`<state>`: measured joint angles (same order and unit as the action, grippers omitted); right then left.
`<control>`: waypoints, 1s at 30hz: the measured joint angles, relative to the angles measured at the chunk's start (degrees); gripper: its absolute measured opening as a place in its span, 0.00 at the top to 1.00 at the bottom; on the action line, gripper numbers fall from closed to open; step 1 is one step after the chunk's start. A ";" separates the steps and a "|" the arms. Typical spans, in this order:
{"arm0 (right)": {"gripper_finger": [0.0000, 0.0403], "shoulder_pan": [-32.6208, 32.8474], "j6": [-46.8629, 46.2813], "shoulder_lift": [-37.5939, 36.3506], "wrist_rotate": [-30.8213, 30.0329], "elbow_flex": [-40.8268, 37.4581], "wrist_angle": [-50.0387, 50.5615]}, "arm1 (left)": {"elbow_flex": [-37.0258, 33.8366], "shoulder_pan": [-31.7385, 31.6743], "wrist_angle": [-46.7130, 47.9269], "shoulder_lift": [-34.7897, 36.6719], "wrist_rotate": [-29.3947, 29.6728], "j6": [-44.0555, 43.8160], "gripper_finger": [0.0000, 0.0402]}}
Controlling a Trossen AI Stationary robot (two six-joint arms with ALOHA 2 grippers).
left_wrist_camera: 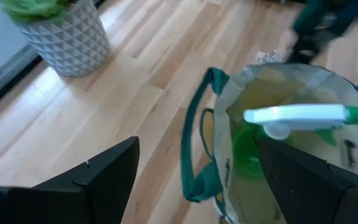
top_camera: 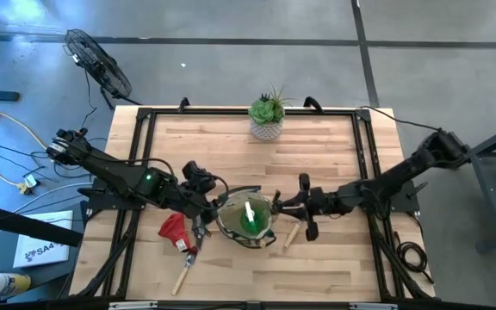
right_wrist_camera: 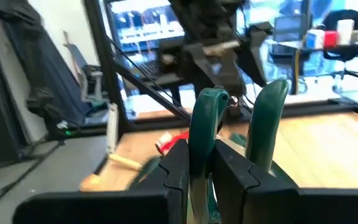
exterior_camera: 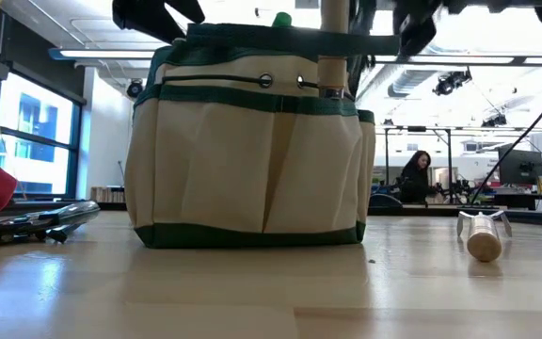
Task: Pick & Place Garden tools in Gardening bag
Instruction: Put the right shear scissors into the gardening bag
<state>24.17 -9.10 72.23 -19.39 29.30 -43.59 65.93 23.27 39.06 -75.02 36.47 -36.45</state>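
Potted succulent (top_camera: 267, 116) at 12 o'clock of gardening bag (top_camera: 246, 220); spray bottle (top_camera: 250, 217) inside. Right claw (top_camera: 275, 205) clamps bag handle (right_wrist_camera: 207, 134); left claw (top_camera: 216, 204) spread wide, empty

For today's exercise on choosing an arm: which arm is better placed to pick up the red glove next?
The left, probably. The red glove lies on the left arm's side, near the left hand, whose fingers are open and empty. The right hand is shut on the gardening bag's handle, steadying it.
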 joint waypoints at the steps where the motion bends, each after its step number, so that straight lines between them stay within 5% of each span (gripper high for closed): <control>1: 0.91 -0.21 -0.16 0.32 -0.12 0.00 0.00 | 0.00 0.00 0.04 0.00 -0.28 0.00 0.20; 12: 0.91 -0.20 -2.82 1.20 0.21 0.00 0.47 | 0.00 0.00 0.08 0.00 0.08 0.17 0.20; 30: 0.91 -2.57 -3.03 11.16 9.31 5.94 -0.18 | 0.00 0.00 -0.09 0.00 0.13 -0.05 0.20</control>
<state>21.59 -12.12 83.39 -10.08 35.23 -43.77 65.93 23.27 38.96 -75.02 36.60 -36.49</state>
